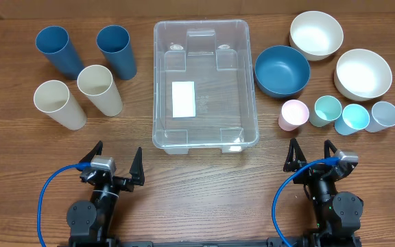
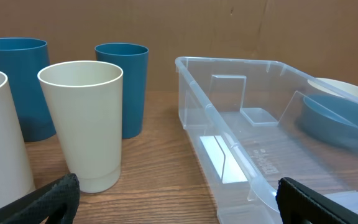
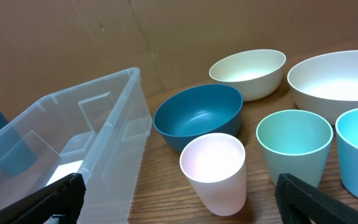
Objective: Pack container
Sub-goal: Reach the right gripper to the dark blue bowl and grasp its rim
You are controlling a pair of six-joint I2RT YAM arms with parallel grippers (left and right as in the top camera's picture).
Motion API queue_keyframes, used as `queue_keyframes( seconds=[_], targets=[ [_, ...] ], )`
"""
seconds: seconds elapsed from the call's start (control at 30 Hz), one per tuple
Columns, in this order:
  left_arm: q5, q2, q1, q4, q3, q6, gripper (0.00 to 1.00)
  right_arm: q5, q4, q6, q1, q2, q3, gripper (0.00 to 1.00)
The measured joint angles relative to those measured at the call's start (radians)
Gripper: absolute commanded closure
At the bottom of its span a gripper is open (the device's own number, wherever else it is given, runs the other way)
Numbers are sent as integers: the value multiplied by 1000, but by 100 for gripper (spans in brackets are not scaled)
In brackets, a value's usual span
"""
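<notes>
The clear plastic container (image 1: 162, 82) stands in the middle of the table with a white label (image 1: 183, 98) on its bottom; nothing else lies in it. It also shows in the left wrist view (image 2: 194, 84) and the right wrist view (image 3: 114, 118). My left gripper (image 1: 115, 161) is open and empty near the front edge, left of the container's front corner. My right gripper (image 1: 312, 154) is open and empty at the front right, just in front of a small pink cup (image 1: 293, 114).
Two blue tumblers (image 1: 116, 50) and two cream tumblers (image 1: 99, 89) stand left of the container. A blue bowl (image 1: 282, 70), two cream bowls (image 1: 315, 34) and a row of small pastel cups (image 1: 327, 110) stand to the right.
</notes>
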Motion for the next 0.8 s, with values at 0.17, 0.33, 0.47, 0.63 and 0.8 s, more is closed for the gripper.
queue_keyframes(
  seconds=[0.17, 0.33, 0.47, 0.63, 0.8],
  targets=[
    [0, 0, 0, 0, 0, 0, 0, 0, 0, 0, 0, 0, 0, 0],
    [0, 0, 0, 0, 0, 0, 0, 0, 0, 0, 0, 0, 0, 0],
    [0, 0, 0, 0, 0, 0, 0, 0, 0, 0, 0, 0, 0, 0],
    [0, 0, 0, 0, 0, 0, 0, 0, 0, 0, 0, 0, 0, 0],
    [0, 0, 0, 0, 0, 0, 0, -104, 18, -5, 0, 0, 0, 0]
  ],
)
